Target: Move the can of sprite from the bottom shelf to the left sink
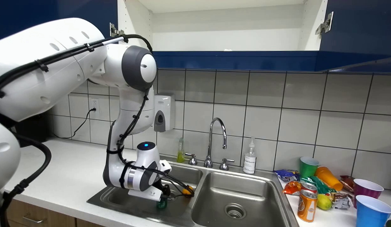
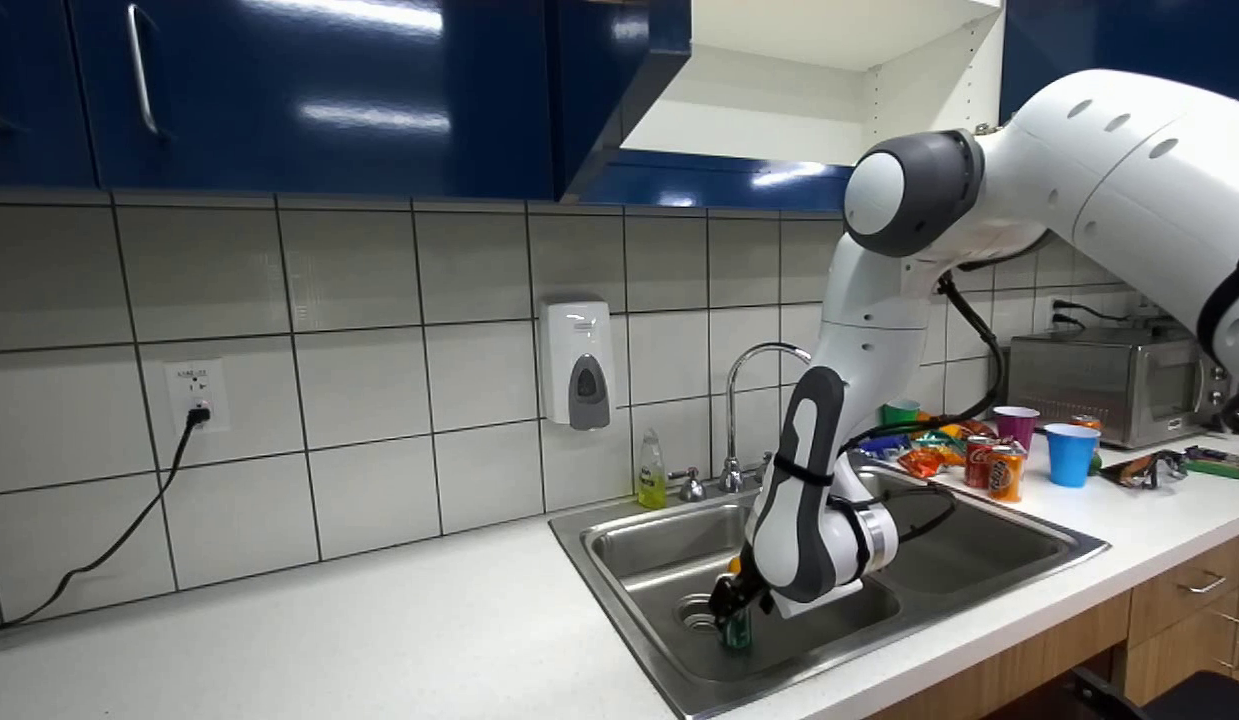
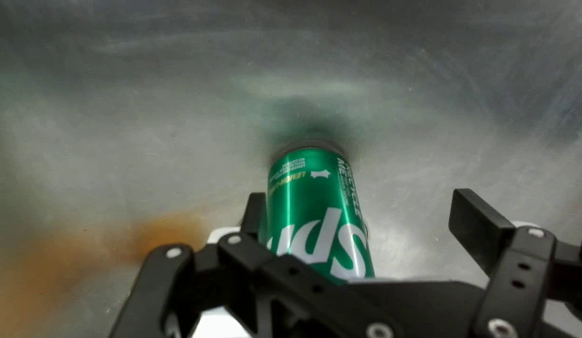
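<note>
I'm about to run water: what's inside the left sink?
A Sprite can between the open gripper's fingers, a small orange object and the drain. The arm hides part of the left sink in both exterior views.

In the wrist view, the jaws partly hide the can (image 3: 314, 202) at six o'clock; an orange patch (image 3: 166, 232) at eight is too blurred to name. In an exterior view, the arm (image 1: 130, 102) runs off the edge at nine, the blue cup (image 1: 372, 213) at four.
</note>
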Controlling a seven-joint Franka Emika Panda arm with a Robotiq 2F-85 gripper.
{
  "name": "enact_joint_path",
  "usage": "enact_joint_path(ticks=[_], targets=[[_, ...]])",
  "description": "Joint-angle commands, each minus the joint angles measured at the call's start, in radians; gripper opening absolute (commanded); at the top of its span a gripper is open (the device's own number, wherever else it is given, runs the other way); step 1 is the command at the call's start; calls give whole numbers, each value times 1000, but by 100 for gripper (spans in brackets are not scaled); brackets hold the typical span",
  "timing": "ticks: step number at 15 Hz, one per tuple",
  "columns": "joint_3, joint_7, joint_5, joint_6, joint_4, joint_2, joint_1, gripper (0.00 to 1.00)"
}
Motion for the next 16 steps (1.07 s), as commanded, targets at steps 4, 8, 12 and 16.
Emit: enact_joint_path(ticks=[4,8,12,16], targets=[[3,0,13,-3,-111,-120,3,100],[5,5,17,-2,-158,-176,4,100],[2,10,27,-2,-203,-230,14,100],[6,15,35,-2,-255,-287,25,100]])
